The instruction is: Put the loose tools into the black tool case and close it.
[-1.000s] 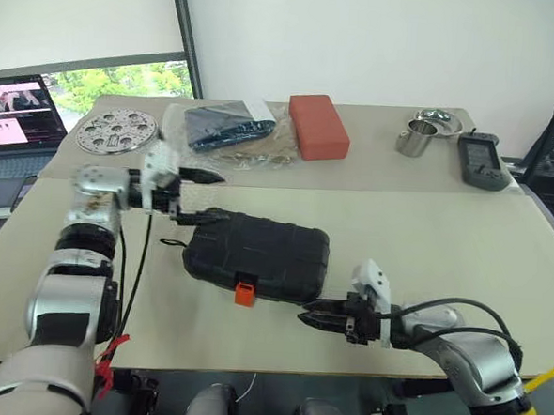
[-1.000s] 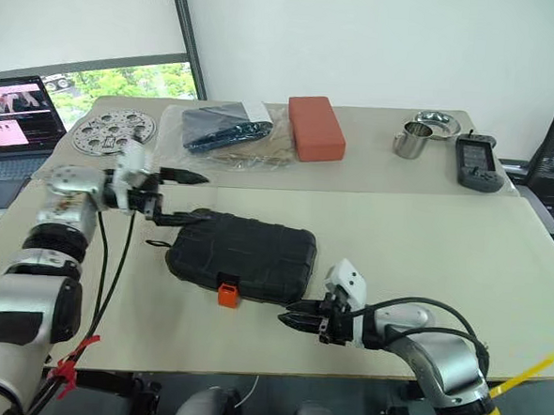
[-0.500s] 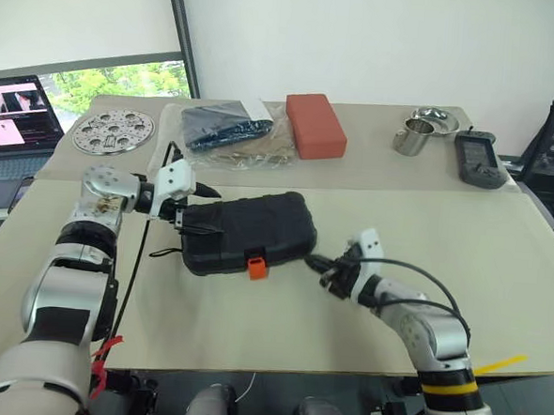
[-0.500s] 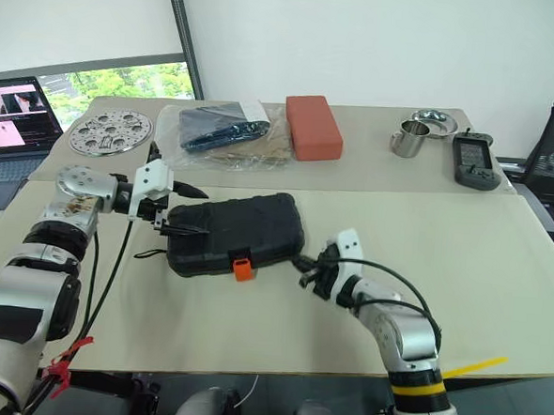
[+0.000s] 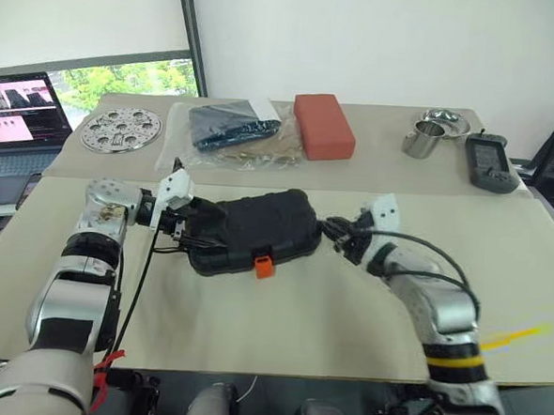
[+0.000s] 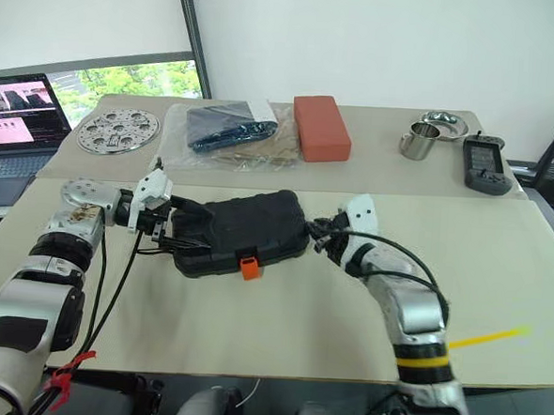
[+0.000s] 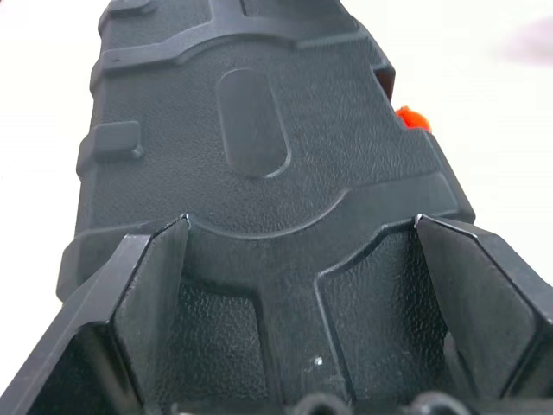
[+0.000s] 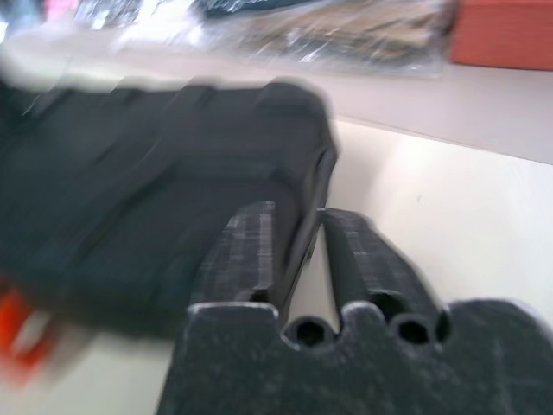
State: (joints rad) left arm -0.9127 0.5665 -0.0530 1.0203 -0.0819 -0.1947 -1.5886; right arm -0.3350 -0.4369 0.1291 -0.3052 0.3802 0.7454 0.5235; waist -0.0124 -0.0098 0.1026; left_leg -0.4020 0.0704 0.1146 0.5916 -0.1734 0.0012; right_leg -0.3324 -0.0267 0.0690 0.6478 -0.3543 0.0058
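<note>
On the near part of the desk (image 5: 299, 312), right in front of me, lies the black tool case (image 5: 257, 230), flat and with its lid down, its small orange latch (image 5: 264, 265) facing me on the front edge. My left jaws stand wide apart at the case's left end, both fingers over the top of the ribbed shell, clamped on nothing as far as I can see. My right jaws sit at the case's right end, only a little apart, with a sliver of desk between them. They are just beside the corner of the case, and whether they touch it I cannot tell.

I judge this to be the closing step: the lid is down, and what is inside is hidden from me. I cannot tell whether the latch is snapped home. The next move, as I see it, calls for steadying the case from both ends, pressing the lid flat and checking that the latch catches, without shoving the case along the desk.

Farther back, a clear plastic bag (image 5: 230, 134) holds a dark bundle with some blue in it. Beside the bag is a red-orange block (image 5: 323, 126). To the far right stand a metal cup (image 5: 418, 139) and a metal bowl (image 5: 442, 119); what they hold I cannot tell.
</note>
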